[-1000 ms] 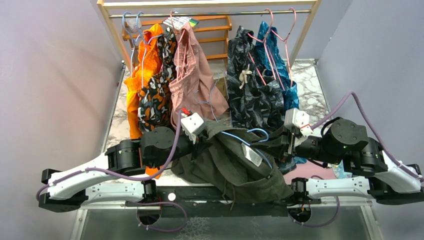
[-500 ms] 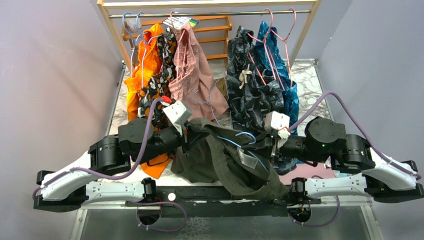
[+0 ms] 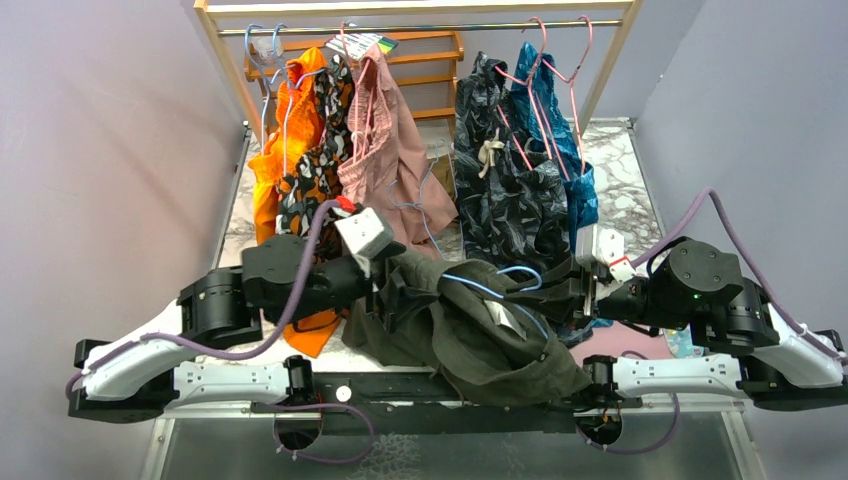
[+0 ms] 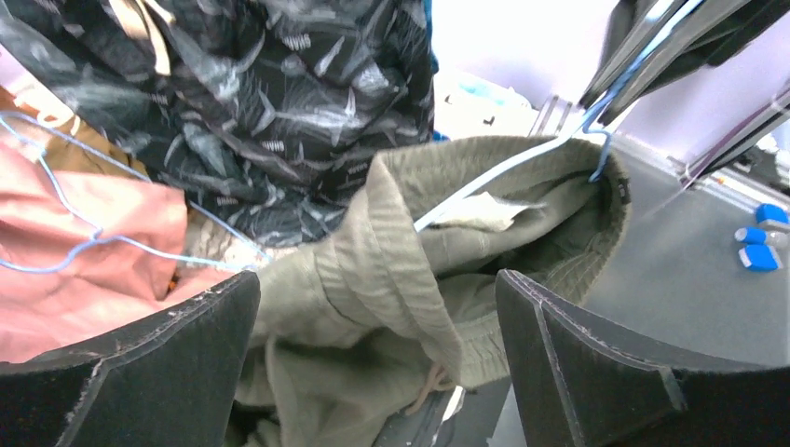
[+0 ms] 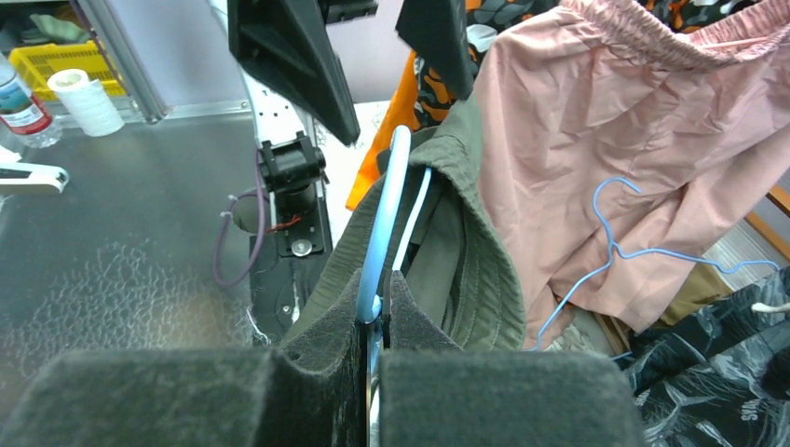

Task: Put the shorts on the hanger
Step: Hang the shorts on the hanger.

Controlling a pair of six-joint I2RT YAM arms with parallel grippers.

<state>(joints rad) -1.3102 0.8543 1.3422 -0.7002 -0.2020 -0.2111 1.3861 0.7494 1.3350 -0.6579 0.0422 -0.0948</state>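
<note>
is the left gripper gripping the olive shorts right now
No, the left gripper is wide open, with the olive shorts loose between its jaws.

White-shelled left arm [image 3: 160,365] and right arm [image 3: 700,372], black joints [image 3: 700,275], lilac cables [image 3: 303,265], textured black fingers [image 4: 121,372].

Looks like a robotics lab cell dressed as a wardrobe corner. Given away by bare grey partition walls [image 3: 90,150], robot arms [image 3: 190,372] bolted to a black bar [image 3: 400,385], purple cables [image 3: 711,191] trailing, and a wooden clothes rack [image 3: 222,65] at a marble-print tabletop [image 3: 625,170]. Backed up by a yellow crate [image 5: 56,60] and bottle [image 5: 19,107] nearby.
</note>
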